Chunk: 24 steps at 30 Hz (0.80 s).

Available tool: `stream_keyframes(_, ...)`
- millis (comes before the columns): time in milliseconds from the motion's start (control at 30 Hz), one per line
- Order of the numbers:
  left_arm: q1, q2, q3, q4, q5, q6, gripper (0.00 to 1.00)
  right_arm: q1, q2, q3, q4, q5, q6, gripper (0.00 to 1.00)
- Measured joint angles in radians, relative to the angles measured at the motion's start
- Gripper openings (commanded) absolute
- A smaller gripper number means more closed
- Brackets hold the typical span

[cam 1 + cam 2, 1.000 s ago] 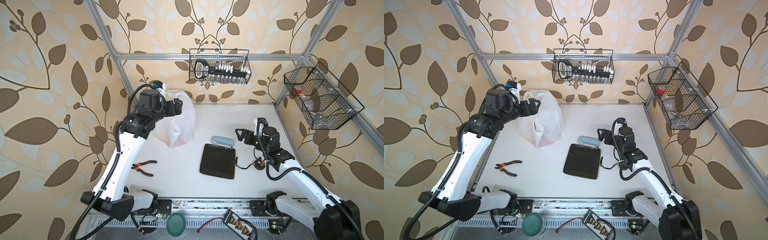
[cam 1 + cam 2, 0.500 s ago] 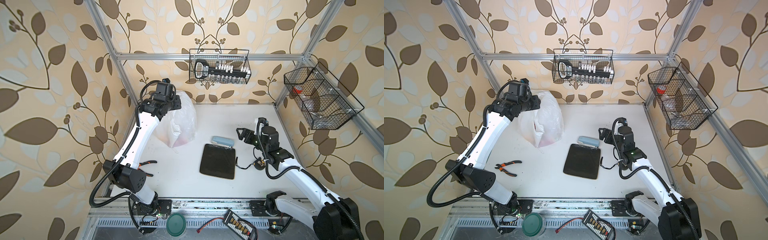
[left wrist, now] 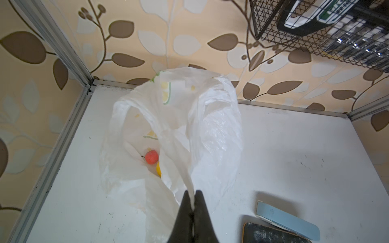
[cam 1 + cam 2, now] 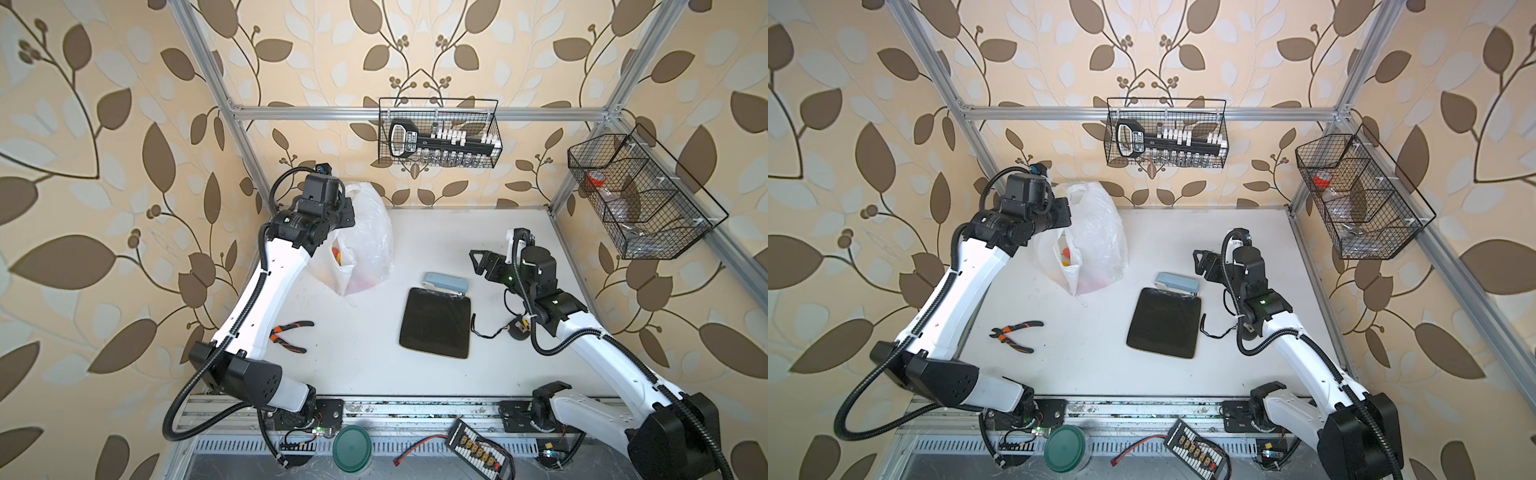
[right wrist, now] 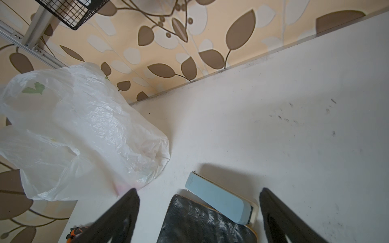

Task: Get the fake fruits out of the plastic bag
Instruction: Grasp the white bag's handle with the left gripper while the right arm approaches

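Left end effector (image 3: 193, 193) tight on bag (image 3: 214, 126)

It looked like a robotics lab cell dressed up as a home. An aluminium frame (image 4: 311, 113) held leaf-print wallpaper (image 4: 311, 50) around a white worktop (image 4: 365, 353). The left arm (image 4: 266, 299) and right arm (image 4: 615, 357) were bolted to a rail (image 4: 415, 409), beside a bare connector board (image 4: 480, 455).

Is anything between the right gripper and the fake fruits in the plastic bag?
Yes, the plastic bag itself: its closed side faces the right gripper, covering the fake fruits. The left gripper pinches a fold of it.
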Motion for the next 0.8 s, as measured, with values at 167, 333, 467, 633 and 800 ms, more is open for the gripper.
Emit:
stream_keyframes(167, 0.000, -0.219, -0.156, 0.006, -0.005, -0.042, 0.00, 0.119, 0.068, 0.099, -0.013, 0.014, -0.023, 0.88)
stream_keyframes(333, 0.000, -0.437, -0.314, -0.002, -0.005, -0.122, 0.00, 0.277, 0.181, 0.254, -0.014, 0.015, -0.040, 0.86)
stream_keyframes(467, 0.000, -0.553, -0.421, -0.015, 0.007, -0.187, 0.00, 0.388, 0.288, 0.396, 0.008, 0.015, -0.003, 0.85)
stream_keyframes(633, 0.000, -0.619, -0.499, -0.048, 0.045, -0.246, 0.00, 0.479, 0.416, 0.550, 0.064, 0.008, 0.071, 0.83)
stream_keyframes(800, 0.000, -0.639, -0.541, -0.060, 0.087, -0.290, 0.00, 0.507, 0.563, 0.728, 0.085, -0.016, 0.115, 0.81)
